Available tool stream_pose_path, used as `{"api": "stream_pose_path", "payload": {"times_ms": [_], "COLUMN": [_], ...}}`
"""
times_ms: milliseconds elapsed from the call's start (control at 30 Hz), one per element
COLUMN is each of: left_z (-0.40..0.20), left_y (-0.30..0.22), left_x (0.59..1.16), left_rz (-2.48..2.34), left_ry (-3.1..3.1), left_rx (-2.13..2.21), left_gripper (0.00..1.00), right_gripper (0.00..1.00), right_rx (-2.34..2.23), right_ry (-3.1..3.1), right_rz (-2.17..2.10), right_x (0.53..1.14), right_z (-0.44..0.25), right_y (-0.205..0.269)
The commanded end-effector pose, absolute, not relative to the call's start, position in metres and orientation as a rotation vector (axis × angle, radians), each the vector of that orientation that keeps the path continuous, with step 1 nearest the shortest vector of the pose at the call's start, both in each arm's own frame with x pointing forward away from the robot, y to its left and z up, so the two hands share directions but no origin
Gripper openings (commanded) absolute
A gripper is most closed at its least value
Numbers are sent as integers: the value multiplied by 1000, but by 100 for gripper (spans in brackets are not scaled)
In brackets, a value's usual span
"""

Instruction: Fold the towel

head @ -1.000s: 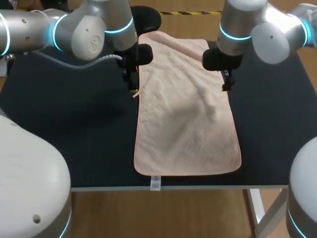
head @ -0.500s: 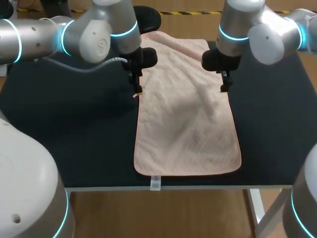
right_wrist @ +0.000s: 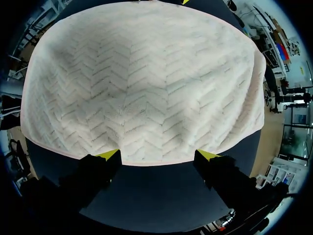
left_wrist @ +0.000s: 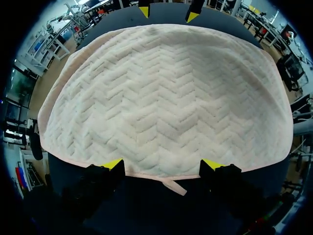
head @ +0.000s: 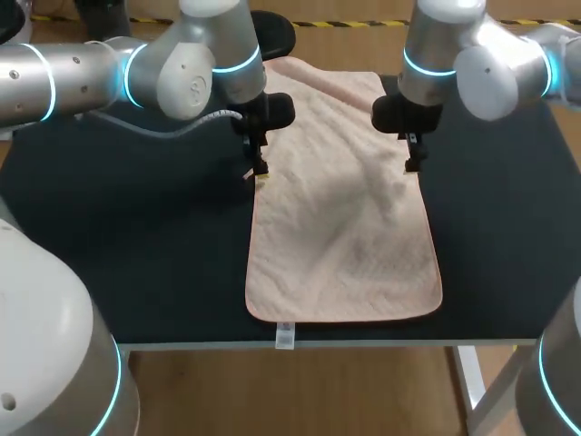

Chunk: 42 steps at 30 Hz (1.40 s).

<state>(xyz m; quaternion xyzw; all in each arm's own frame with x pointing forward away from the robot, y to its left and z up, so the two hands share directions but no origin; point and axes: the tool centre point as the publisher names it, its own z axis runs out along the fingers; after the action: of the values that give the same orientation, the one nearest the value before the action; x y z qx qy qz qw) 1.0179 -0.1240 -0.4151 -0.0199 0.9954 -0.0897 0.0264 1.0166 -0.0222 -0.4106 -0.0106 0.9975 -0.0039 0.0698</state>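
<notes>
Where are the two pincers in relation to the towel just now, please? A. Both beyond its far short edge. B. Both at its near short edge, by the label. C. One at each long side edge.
C: in the head view the left pincer stands at the left long edge of the towel and the right pincer at its right long edge, well away from the label.

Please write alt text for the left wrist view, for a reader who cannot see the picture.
A pale pink towel with a zigzag weave lies spread on a dark table, filling most of the view. The left gripper is open at its near edge, beside a small loop; the right gripper shows at the far edge.
</notes>
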Motion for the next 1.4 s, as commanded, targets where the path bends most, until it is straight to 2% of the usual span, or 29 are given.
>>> {"api": "stream_pose_path", "payload": {"times_ms": [33, 900, 967, 1000, 1033, 1067, 1100, 1133, 1167, 1400], "left_z": [-423, -438, -440, -440, -441, -442, -442, -442, -442, -436], "left_y": [-127, -124, -124, -124, -124, -124, -124, -124, -124, -124], "left_x": [1021, 1019, 1019, 1020, 1020, 1020, 1020, 1020, 1020, 1018], "left_rz": [-265, -234, -236, -237, -235, -234, -234, -234, -236, -256], "left_ry": [3086, 3115, 3112, 3111, 3108, 3108, 3108, 3107, 3105, 3087], "left_rx": [-69, -92, -89, -87, -83, -82, -81, -80, -79, -58], "left_gripper": [100, 100, 93, 76, 45, 35, 11, 0, 0, 0], "right_gripper": [100, 100, 100, 100, 100, 100, 47, 20, 0, 0], "right_rx": [-44, -63, -61, -60, -59, -58, -57, -56, -54, -34], "right_ry": [3019, 3070, 3073, 3074, 3076, 3077, 3077, 3078, 3077, 3080], "right_rz": [-10, -6, -4, -3, -2, -2, -1, -1, -1, -9], "right_x": [1025, 1039, 1038, 1038, 1038, 1038, 1037, 1037, 1036, 1030], "right_z": [-422, -449, -450, -451, -452, -452, -452, -452, -452, -448], "right_y": [-19, -25, -25, -25, -25, -26, -26, -27, -27, -30]}}
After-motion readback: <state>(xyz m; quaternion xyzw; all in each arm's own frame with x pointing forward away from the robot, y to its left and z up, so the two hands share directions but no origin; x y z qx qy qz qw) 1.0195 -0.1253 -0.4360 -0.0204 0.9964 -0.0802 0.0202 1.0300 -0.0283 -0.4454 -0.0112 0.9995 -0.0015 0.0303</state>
